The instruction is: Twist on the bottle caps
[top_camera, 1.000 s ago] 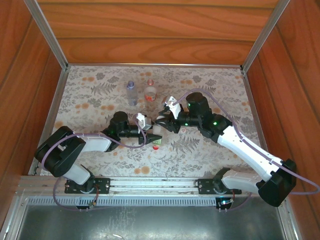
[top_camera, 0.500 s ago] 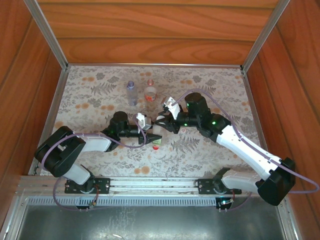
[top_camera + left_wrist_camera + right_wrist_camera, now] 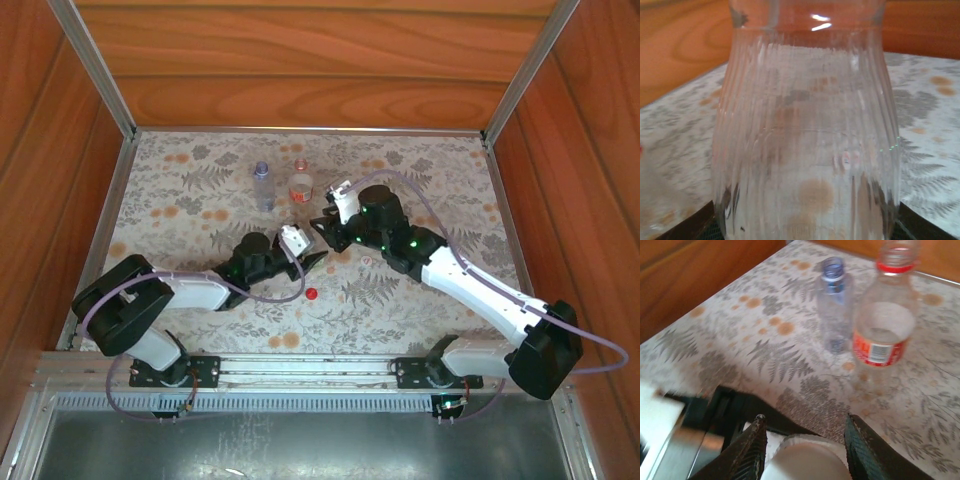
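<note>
A ribbed clear bottle [image 3: 805, 150] stands upright between the jaws of my left gripper [image 3: 318, 260], which is shut on its lower body; its neck runs out of the top of the left wrist view. My right gripper [image 3: 807, 440] is shut on a white cap [image 3: 805, 462] and hovers just above the left gripper, right gripper [image 3: 325, 225] in the top view. A red cap [image 3: 312, 294] lies loose on the table in front of the left gripper. Further back stand a bluish bottle [image 3: 834, 305] and a red-and-white labelled bottle [image 3: 885, 320], both upright.
The flowered table cloth [image 3: 420, 170] is walled in by wooden panels on three sides [image 3: 320, 60]. The two standing bottles, bluish bottle [image 3: 263, 185] and red-labelled bottle [image 3: 300, 183], are close behind both grippers. Open cloth lies to the far left and far right.
My left gripper has moved forward with the bottle, leaving the red cap bare on the cloth. My right gripper has shifted forward with the white cap.
</note>
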`<move>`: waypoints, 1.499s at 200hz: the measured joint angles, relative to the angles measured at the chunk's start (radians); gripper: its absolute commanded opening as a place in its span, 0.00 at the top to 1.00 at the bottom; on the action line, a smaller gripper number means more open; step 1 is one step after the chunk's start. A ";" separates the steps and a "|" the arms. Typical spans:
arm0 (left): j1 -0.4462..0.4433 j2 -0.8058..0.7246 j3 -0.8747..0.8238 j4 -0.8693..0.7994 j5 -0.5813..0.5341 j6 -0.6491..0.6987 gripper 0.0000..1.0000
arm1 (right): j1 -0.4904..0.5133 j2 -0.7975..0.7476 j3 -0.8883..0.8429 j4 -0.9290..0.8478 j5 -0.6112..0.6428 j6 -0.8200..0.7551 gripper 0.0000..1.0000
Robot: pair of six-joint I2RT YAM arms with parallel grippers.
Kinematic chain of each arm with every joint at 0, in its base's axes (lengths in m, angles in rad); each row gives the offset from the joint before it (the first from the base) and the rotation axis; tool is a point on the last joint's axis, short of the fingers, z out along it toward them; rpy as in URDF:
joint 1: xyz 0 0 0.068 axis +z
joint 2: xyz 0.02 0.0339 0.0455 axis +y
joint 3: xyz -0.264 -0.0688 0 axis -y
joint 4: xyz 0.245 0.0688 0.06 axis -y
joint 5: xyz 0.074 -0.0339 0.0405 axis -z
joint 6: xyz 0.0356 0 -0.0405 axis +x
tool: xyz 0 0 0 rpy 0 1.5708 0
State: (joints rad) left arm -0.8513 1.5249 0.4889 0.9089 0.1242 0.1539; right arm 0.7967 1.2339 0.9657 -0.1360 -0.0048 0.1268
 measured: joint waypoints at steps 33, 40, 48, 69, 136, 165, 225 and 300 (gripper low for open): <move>-0.073 0.026 0.039 -0.019 -0.241 0.051 0.44 | 0.039 0.020 0.002 0.019 0.201 0.158 0.78; -0.080 0.034 0.043 -0.024 -0.277 0.056 0.44 | 0.049 0.032 0.005 0.018 0.240 0.190 0.78; -0.089 0.042 0.047 -0.028 -0.312 0.062 0.44 | 0.056 0.046 0.009 0.016 0.277 0.223 0.78; -0.108 0.062 0.054 -0.039 -0.381 0.075 0.44 | 0.067 0.078 0.014 0.012 0.346 0.294 0.78; -0.105 0.072 0.061 -0.018 -0.373 0.105 0.44 | 0.066 0.047 0.014 0.009 0.323 0.261 0.34; -0.039 0.061 0.036 -0.003 -0.224 0.078 0.44 | 0.067 -0.019 0.012 0.021 0.245 0.169 0.25; 0.027 0.002 -0.006 -0.003 0.106 -0.009 0.44 | 0.046 -0.106 -0.047 0.044 0.120 0.073 0.26; 0.033 -0.002 -0.006 0.003 0.165 -0.040 0.44 | 0.046 -0.054 -0.055 0.031 0.084 0.041 0.44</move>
State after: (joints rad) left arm -0.8181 1.5227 0.4828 0.9123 0.2890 0.1139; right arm 0.8429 1.1801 0.9108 -0.1051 0.0795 0.1680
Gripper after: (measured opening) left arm 0.563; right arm 0.584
